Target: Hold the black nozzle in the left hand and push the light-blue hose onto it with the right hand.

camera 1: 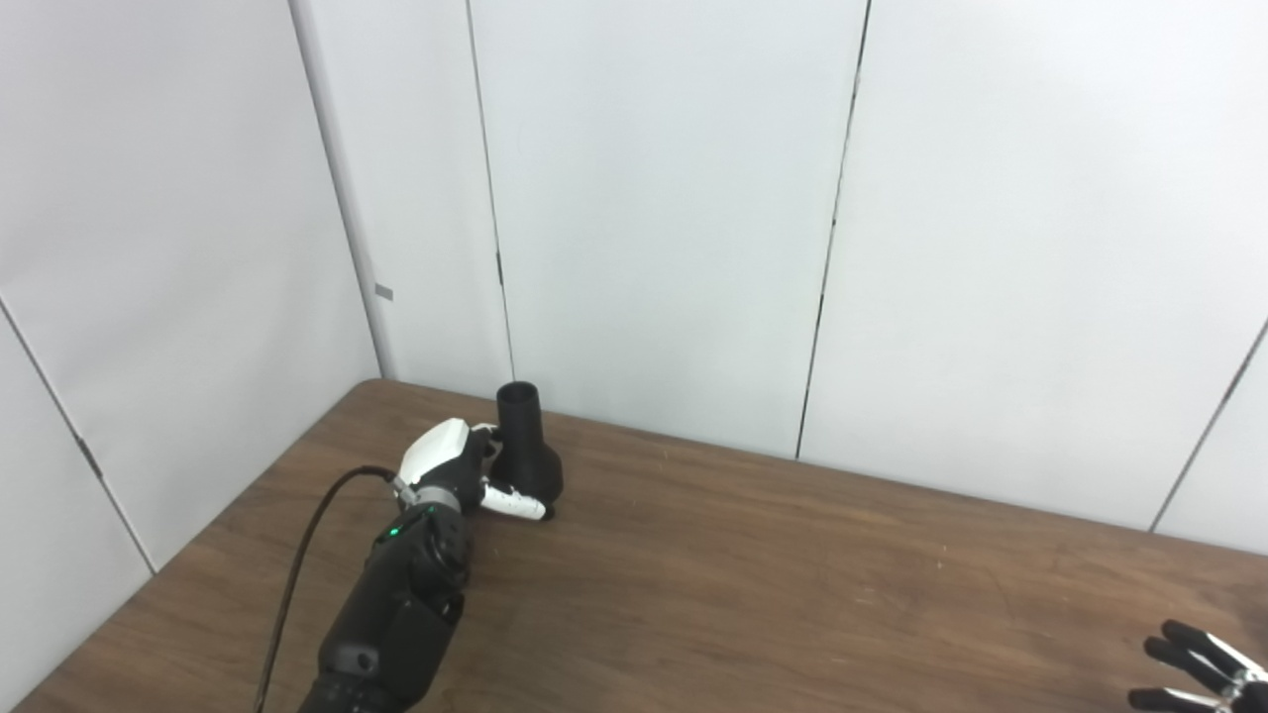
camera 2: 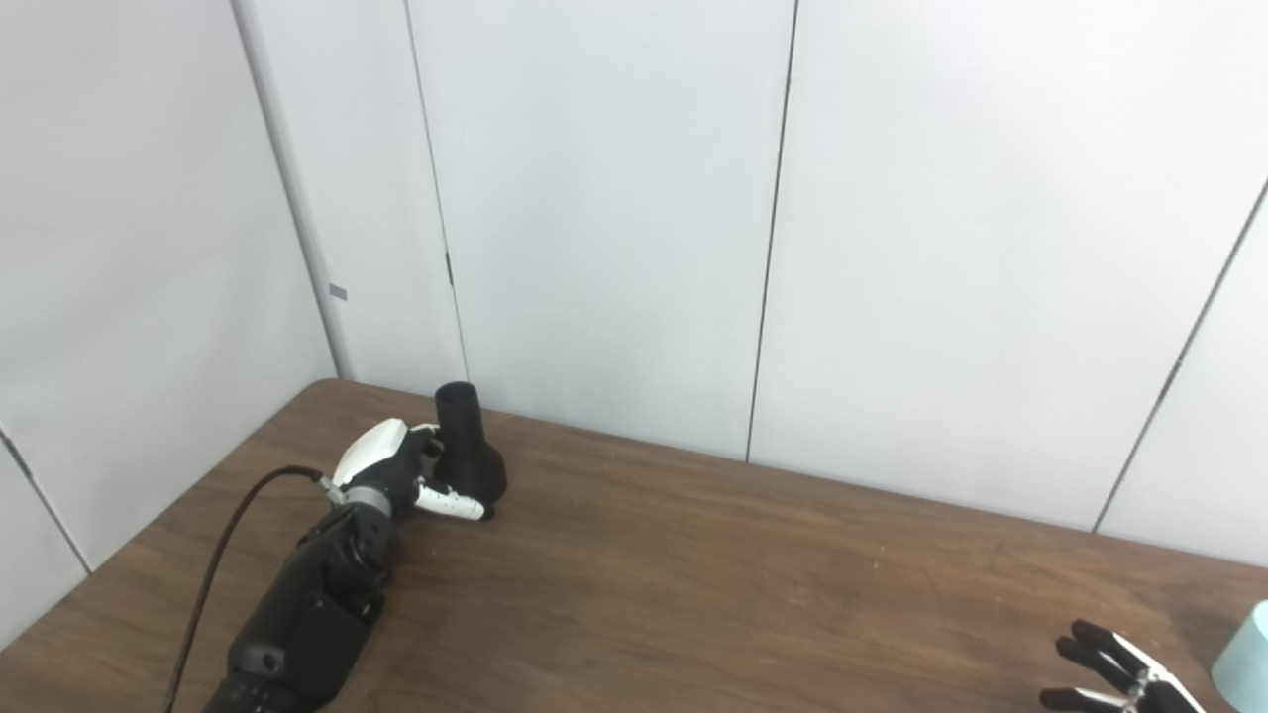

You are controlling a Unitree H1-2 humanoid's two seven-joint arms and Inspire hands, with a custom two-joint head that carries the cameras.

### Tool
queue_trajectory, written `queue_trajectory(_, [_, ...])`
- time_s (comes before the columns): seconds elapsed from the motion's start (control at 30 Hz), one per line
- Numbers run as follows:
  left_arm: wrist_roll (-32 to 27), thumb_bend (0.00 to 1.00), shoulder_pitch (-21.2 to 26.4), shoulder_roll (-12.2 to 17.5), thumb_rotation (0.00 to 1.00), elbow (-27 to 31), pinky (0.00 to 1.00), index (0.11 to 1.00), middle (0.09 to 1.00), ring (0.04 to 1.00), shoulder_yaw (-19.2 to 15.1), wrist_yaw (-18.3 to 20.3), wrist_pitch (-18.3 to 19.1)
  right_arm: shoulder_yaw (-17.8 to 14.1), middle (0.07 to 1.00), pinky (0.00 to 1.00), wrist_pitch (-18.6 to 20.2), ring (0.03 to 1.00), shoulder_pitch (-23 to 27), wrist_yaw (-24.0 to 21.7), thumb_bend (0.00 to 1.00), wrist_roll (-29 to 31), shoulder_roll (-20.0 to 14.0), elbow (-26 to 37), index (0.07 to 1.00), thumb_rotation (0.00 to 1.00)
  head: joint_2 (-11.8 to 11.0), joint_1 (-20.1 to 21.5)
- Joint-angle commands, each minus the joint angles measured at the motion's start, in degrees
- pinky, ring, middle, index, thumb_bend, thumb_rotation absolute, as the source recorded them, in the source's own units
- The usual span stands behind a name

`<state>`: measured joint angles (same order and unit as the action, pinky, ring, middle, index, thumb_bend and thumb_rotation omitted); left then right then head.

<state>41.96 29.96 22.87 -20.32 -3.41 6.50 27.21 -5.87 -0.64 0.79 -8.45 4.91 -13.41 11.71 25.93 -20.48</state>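
Nearest me, at the bottom right corner, my right hand (camera 2: 1114, 673) only just pokes into view: dark fingers (camera 1: 1194, 649) spread apart, nothing between them. Just beside it, cut off by the right edge of the right eye view, is a pale blue rounded shape that I take to be the end of the hose (camera 2: 1246, 656) (the left eye view doesn't reach it at all). Hand and hose look close but apart; I see no contact.

Farther back on the left, my left arm runs up from the bottom edge with its black cable trailing alongside. The left hand (camera 1: 451, 470) is at the nozzle (camera 1: 525, 441), which is upright at the far side of the table (camera 1: 792, 584) near the back wall, narrow open neck up and wide base down. The thumb lies across the front of the base and the palm sits against its side, but the far-side fingers are hidden, so I can't tell whether they are closed around it, and I can't vouch for how firm any hold is. The base is resting on the wood, or barely off it; I can't tell which.

So, by my judgement: the first half is under way, with the left hand at the nozzle, though whether it has closed on it I can't tell. Everything involving the hose remains. The right hand has yet to take it, the two parts are well apart across the table, and the push-on hasn't begun.
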Motion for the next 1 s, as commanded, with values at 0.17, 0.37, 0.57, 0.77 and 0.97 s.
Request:
queue_trajectory(0.17, [-3.7, 0.91, 3.2, 2.3, 0.23, -1.8, 1.00, 0.781, 0.785, 0.859, 1.5, -4.8, -1.9, -0.7, 0.791, 0.48, -1.4, 0.639, 0.9, 0.6, 0.71, -0.3, -0.6, 2.6, 0.808, 0.07, 0.4, 0.3])
queue_trajectory(0.37, [-6.2, 0.90, 3.6, 2.7, 0.22, -3.1, 1.00, 0.766, 0.767, 0.845, 2.8, -6.7, -2.7, -0.7, 0.789, 0.46, -1.0, 0.635, 0.7, 0.6, 0.71, 0.2, -0.4, 3.2, 0.806, 0.07, 0.5, 0.7])
queue_trajectory(0.57, [-10.1, 0.86, 3.6, 2.9, 0.13, -2.9, 1.00, 0.643, 0.618, 0.776, 2.8, -7.2, -3.9, -0.9, 0.789, 0.46, -1.0, 0.632, 0.7, 0.5, 0.71, 0.5, -0.6, 3.2, 0.806, 0.08, 0.8, 0.6])
queue_trajectory(0.77, [-13.9, 0.53, 3.2, 3.0, 0.03, -3.1, 1.00, 0.480, 0.534, 0.710, 2.9, -7.2, -6.3, -0.9, 0.792, 0.46, -0.8, 0.636, 0.5, 0.5, 0.71, 0.3, -0.6, 3.5, 0.809, 0.08, 1.0, 0.5])
queue_trajectory(0.97, [-14.9, 0.53, 2.0, 3.6, 0.00, -2.6, 1.00, 0.498, 0.468, 0.655, 4.5, -7.1, -8.6, -1.0, 0.796, 0.47, -0.5, 0.639, 0.4, 0.4, 0.70, 0.3, -0.9, 3.9, 0.813, 0.07, 1.3, 0.4])
